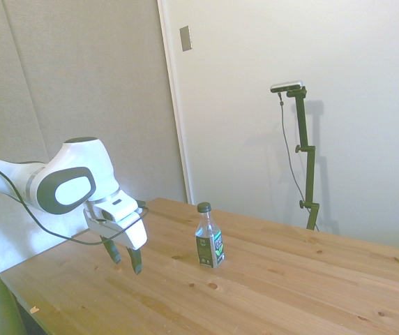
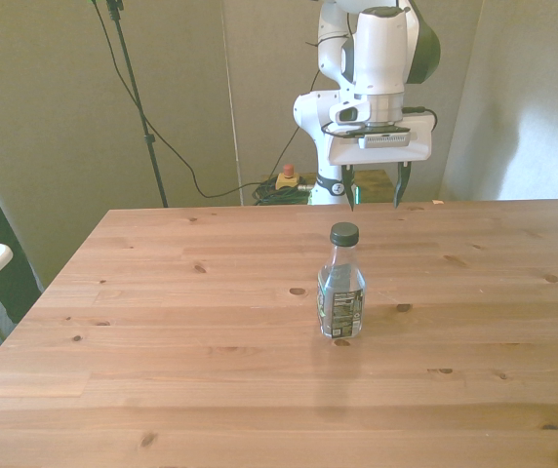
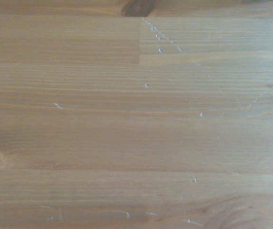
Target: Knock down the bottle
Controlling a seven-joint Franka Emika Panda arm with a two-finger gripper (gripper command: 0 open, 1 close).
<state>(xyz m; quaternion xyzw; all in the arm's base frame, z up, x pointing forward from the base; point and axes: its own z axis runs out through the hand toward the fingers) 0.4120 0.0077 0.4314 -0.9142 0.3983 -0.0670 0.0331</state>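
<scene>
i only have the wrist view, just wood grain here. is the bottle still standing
Observer: Yes, the bottle stands upright on the table, dark green cap on top.
Operator: where is the claw relative to it
Observer: In the side view the claw hangs low over the table, apart from the bottle, on the robot's side of it.
Operator: claw open or shut
Observer: Open; the front view shows its two fingers spread with a clear gap.
Operator: lined up with the bottle
Observer: Roughly; in the front view the claw sits slightly toward the front view's right of the bottle.
</scene>
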